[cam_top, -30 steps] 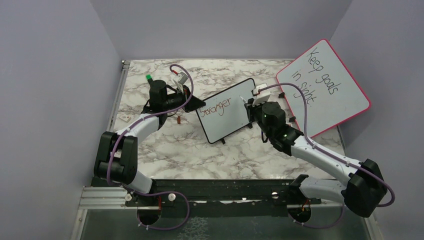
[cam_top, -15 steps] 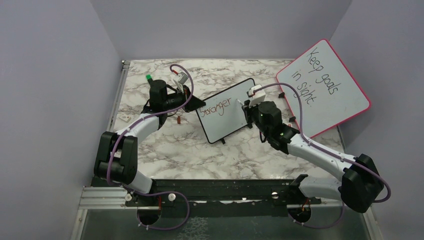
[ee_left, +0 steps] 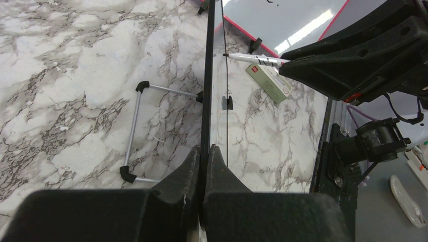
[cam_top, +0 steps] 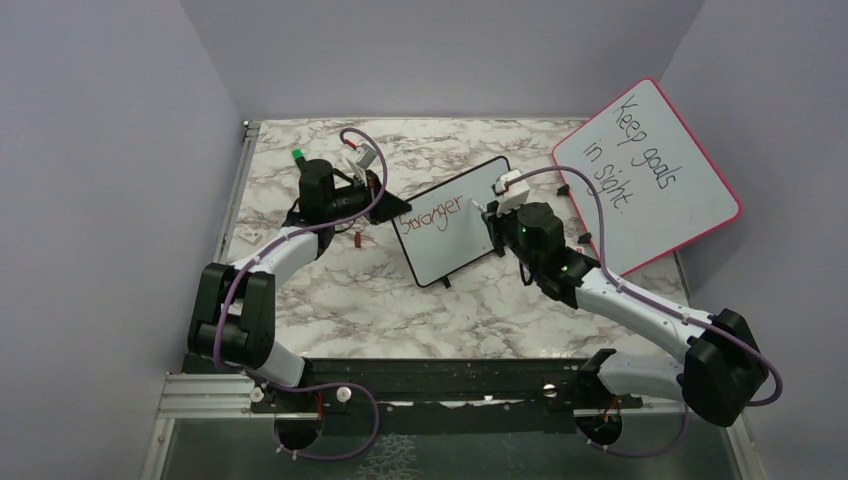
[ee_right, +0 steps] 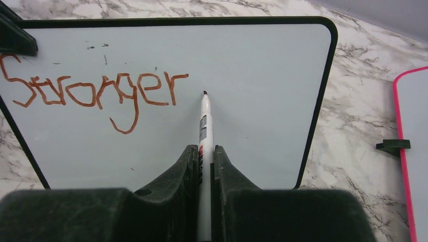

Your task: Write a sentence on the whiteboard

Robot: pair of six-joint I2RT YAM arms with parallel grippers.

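The black-framed whiteboard (cam_top: 455, 225) stands propped on the marble table; it fills the right wrist view (ee_right: 252, 65). The reddish-brown word "Stronger" (ee_right: 96, 91) is on it in one line, also seen from above (cam_top: 432, 216). My left gripper (cam_top: 385, 205) is shut on the board's left edge, seen edge-on in the left wrist view (ee_left: 206, 101). My right gripper (ee_right: 203, 149) is shut on a white marker (ee_right: 204, 126). The marker's tip sits just right of and below the final "r"; I cannot tell whether it touches the board.
A larger pink-framed board (cam_top: 650, 170) with black handwriting leans at the back right. A small reddish cap (cam_top: 359, 239) lies on the table left of the whiteboard. A small green-white box (ee_left: 268, 83) lies right of the whiteboard. The board's wire stand (ee_left: 132, 133) rests on the marble.
My right gripper has moved a little left and toward the board with the marker over the last second. My left arm and the board have not moved.
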